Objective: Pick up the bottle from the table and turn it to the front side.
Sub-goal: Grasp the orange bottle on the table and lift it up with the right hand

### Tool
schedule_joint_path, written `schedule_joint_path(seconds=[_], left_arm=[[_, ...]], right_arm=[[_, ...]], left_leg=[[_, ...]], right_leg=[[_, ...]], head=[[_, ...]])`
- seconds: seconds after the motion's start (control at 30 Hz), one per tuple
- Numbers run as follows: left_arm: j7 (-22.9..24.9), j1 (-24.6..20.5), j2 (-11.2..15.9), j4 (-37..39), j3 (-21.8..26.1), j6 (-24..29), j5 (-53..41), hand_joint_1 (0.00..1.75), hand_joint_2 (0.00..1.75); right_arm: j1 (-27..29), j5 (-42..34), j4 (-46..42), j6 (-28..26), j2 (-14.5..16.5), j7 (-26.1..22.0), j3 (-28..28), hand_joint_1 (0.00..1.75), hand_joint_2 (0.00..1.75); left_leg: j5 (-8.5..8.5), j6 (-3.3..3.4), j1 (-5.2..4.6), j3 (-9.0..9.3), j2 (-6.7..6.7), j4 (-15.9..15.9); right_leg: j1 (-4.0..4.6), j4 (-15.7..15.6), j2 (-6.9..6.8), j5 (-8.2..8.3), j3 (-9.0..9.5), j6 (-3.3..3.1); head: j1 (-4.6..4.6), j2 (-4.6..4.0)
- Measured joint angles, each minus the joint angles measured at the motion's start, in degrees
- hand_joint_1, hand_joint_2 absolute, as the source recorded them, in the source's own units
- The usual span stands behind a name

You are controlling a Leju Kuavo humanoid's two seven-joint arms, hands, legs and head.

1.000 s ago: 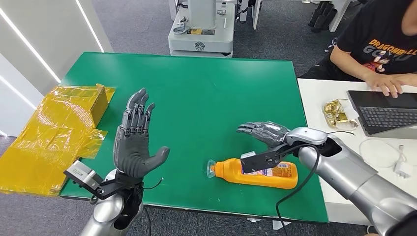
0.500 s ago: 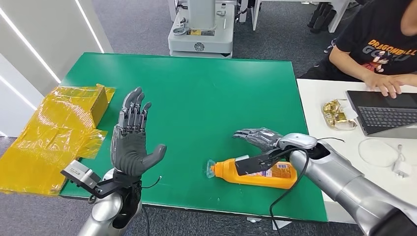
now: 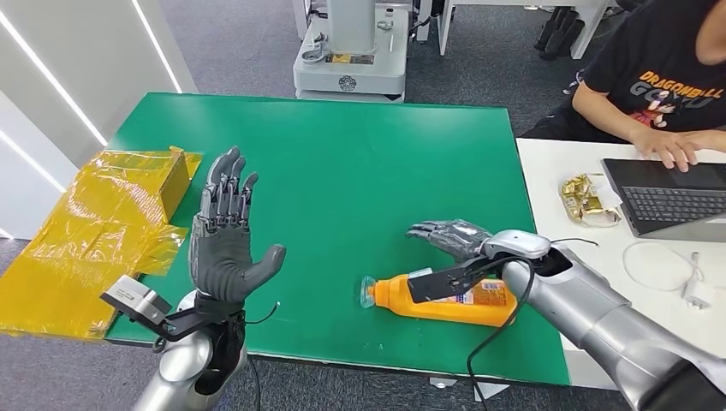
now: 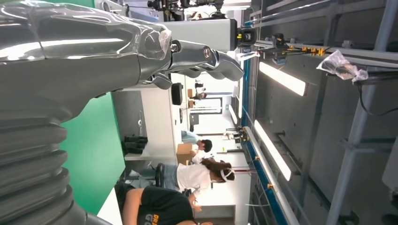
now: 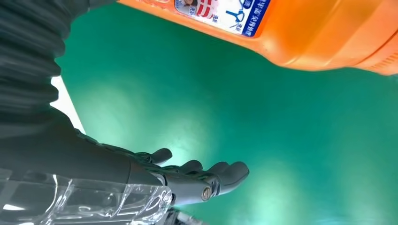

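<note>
1. A yellow box (image 3: 174, 178) wrapped in shiny yellow film stands at the far left edge of the green table (image 3: 342, 163); whether anything is inside it cannot be told. A crumpled yellow film sheet (image 3: 77, 248) spreads from it over the table's left edge.
2. The bottle (image 3: 441, 300) lies on its side near the front right part of the green table, its clear cap end pointing toward the robot's left. Its body is orange and smooth, widening from the neck to a rounded base.
3. A label with a blue and white panel and red marks shows on the bottle (image 5: 300, 28) in the right wrist view; the small characters on it are too blurred to read.
4. The right hand (image 3: 454, 235) hovers just behind the bottle with its fingers stretched out and apart, holding nothing. The dark bracket at that wrist crosses in front of the bottle in the head view.
5. The left hand (image 3: 224, 240) is raised above the front left part of the table, fingers pointing up and spread, with nothing in it.
6. A person in a black T-shirt (image 3: 659, 68) printed with "DRAGONBALL" sits at a white desk (image 3: 548, 163) to the right, one hand on a laptop (image 3: 668, 197). A gold foil packet (image 3: 586, 199) lies beside the laptop, a white cable (image 3: 659, 261) nearer the front.
</note>
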Motion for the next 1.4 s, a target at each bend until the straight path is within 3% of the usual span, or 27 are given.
schedule_joint_path(seconds=[0.3,0.47,1.0,1.4], left_arm=[[-0.09,0.05,0.3,0.0,-0.03,1.15,-0.18,0.0,1.75],[-0.09,0.0,0.33,0.02,-0.13,1.29,-0.18,0.0,1.75],[-0.25,0.02,0.57,0.03,-0.22,0.8,0.37,0.0,1.75],[-0.4,0.16,0.88,0.02,-0.26,0.94,0.47,0.0,1.75]], right_arm=[[2.58,1.24,-2.47,-7.54,0.43,0.51,-2.51,0.0,1.75],[5.29,-0.55,-6.07,-8.69,0.43,-1.25,-6.07,0.0,1.75],[6.38,-10.82,-9.97,4.5,0.3,-6.47,-8.44,0.0,1.75],[6.25,-11.14,-8.96,9.6,-0.74,-3.39,-6.18,0.0,1.75]], left_leg=[[0.09,-0.01,0.0,-0.1,-0.02,0.01],[0.08,-0.02,0.0,-0.18,0.01,0.01],[0.08,-0.01,0.0,-0.24,0.01,0.0],[0.08,-0.01,0.0,-0.26,0.0,0.0]], right_leg=[[0.0,0.0,-0.03,0.04,-0.1,0.0],[0.0,0.0,0.05,0.04,-0.23,0.0],[0.0,0.0,0.05,0.04,-0.27,0.0],[0.0,0.0,0.03,0.04,-0.27,0.0]], head=[[-0.01,0.0],[-0.01,0.0],[-0.01,0.0],[0.0,0.0]])
